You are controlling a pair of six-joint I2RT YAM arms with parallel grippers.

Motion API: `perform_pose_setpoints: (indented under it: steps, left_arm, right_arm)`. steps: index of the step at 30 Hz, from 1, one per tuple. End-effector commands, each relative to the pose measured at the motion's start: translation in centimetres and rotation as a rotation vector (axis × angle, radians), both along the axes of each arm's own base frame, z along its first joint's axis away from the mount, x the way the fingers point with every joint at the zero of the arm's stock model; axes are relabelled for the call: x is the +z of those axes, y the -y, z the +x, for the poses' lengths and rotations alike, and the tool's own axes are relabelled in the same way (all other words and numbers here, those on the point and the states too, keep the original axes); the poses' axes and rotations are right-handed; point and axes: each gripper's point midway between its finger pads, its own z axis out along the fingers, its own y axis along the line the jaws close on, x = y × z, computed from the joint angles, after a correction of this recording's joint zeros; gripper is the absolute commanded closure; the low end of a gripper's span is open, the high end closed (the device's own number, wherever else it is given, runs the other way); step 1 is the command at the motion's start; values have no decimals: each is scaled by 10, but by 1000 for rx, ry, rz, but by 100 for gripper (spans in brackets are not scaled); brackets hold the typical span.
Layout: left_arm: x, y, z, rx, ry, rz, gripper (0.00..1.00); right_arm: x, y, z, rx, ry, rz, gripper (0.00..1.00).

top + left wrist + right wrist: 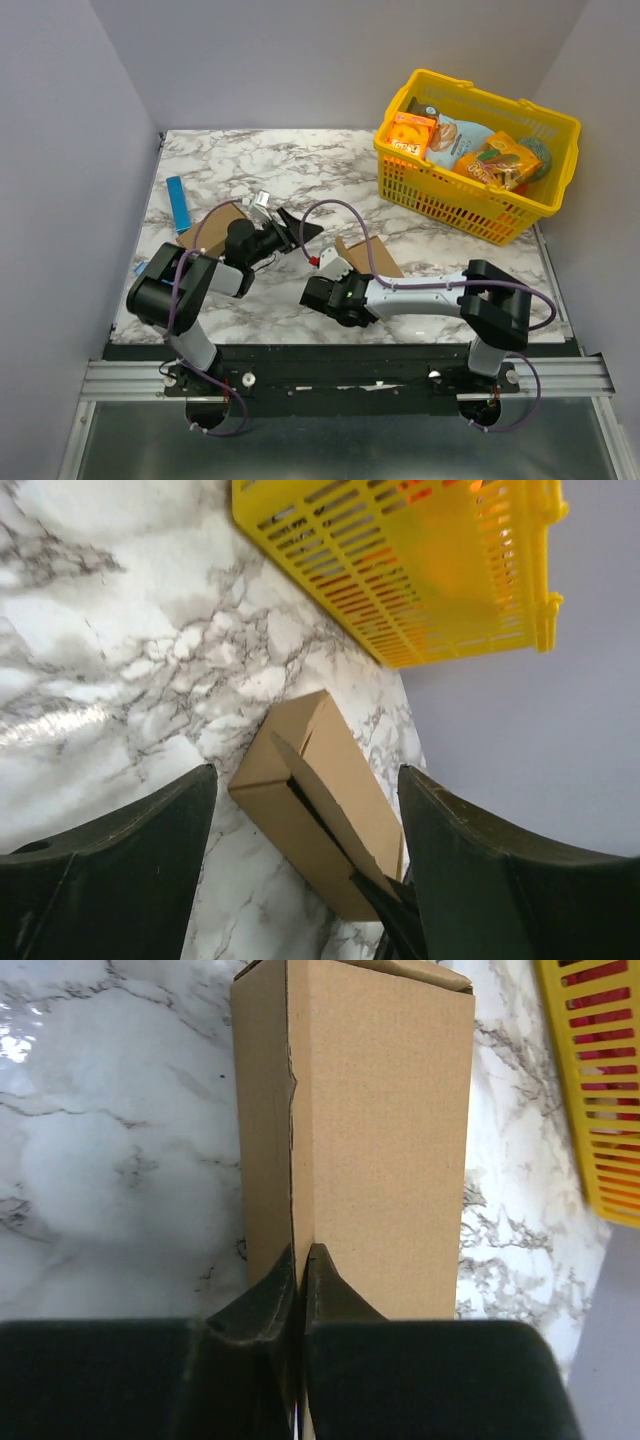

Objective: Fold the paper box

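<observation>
Left gripper point(305, 778) spread wide and empty; right gripper point(300, 1255) pinched shut on the near end of the paper box point(385, 1130).
We judge the folding nearly done. The box is already an oblong carton, lying on the marble table point(300, 170) to the near left of the yellow basket point(460, 205) and apart from it. Next, the free left fingers would need to press the loose end closed while the right holds steady. Bare marble left of the basket gives working room, and the basket wall bounds the right.

High rear overview of the table point(300, 170); two close wrist views, same paper box point(380, 1140).
</observation>
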Motion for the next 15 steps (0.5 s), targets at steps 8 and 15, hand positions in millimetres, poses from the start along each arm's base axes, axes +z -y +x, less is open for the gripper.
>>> perform_pose_setpoints:
  steps: [8, 15]
  left_arm:
    - [28, -78, 13, 240, 90, 342, 5]
    - [60, -96, -4, 275, 169, 400, 1]
  right_arm:
    - [38, -34, -16, 209, -161, 296, 99]
    - [81, -38, -11, 340, -264, 487, 99]
